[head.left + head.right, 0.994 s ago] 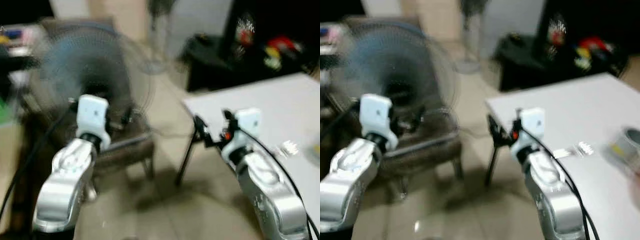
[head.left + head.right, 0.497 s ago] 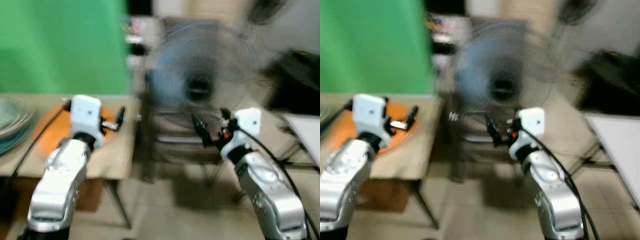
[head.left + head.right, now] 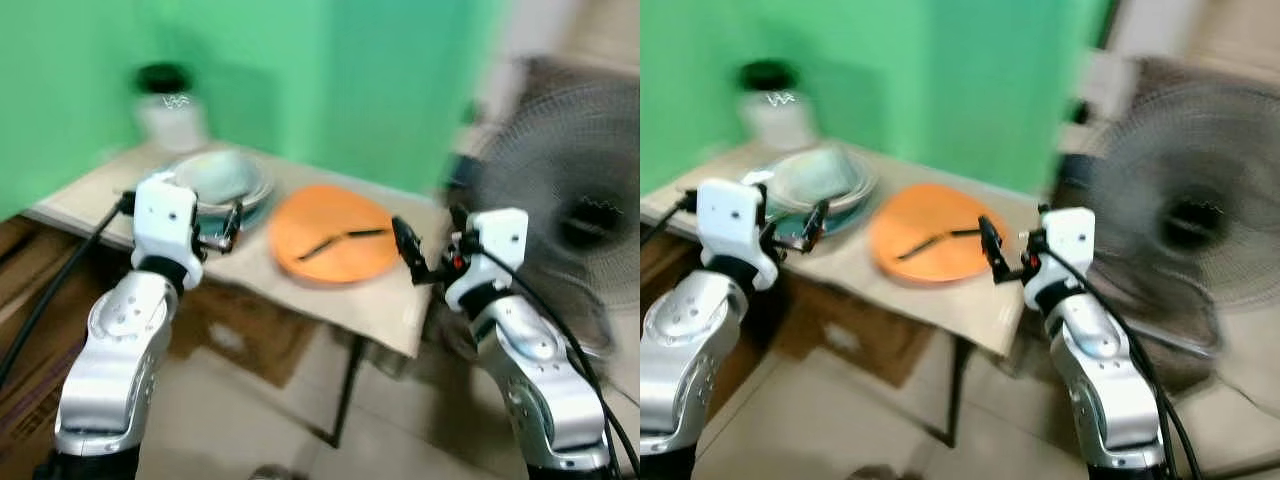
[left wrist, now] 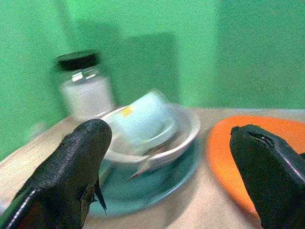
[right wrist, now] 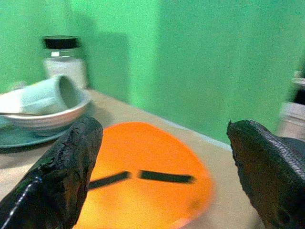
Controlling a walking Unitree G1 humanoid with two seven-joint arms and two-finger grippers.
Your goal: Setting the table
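An orange plate (image 3: 333, 238) lies on a small wooden table (image 3: 380, 300) with two short dark strips (image 3: 340, 240) on it. To its left a pale cup (image 4: 143, 119) lies tipped in a white bowl (image 4: 183, 136), stacked on a teal plate (image 4: 143, 191). My left gripper (image 3: 232, 226) is open, level with the bowl stack and just in front of it. Open too, my right gripper (image 3: 408, 252) hangs at the table's right front corner, close to the orange plate (image 5: 143, 186). Neither holds anything.
A glass jar with a black lid (image 3: 170, 105) stands at the table's back left against a green wall (image 3: 330, 70). A standing fan (image 3: 570, 210) is on the right. Brown cardboard boxes (image 3: 250, 330) sit under the table. Tiled floor lies in front.
The camera has swung left: the white table slid off to the right, the fan moved across to the right side, and the wooden table with the dishes came into view. Both grippers stay open.
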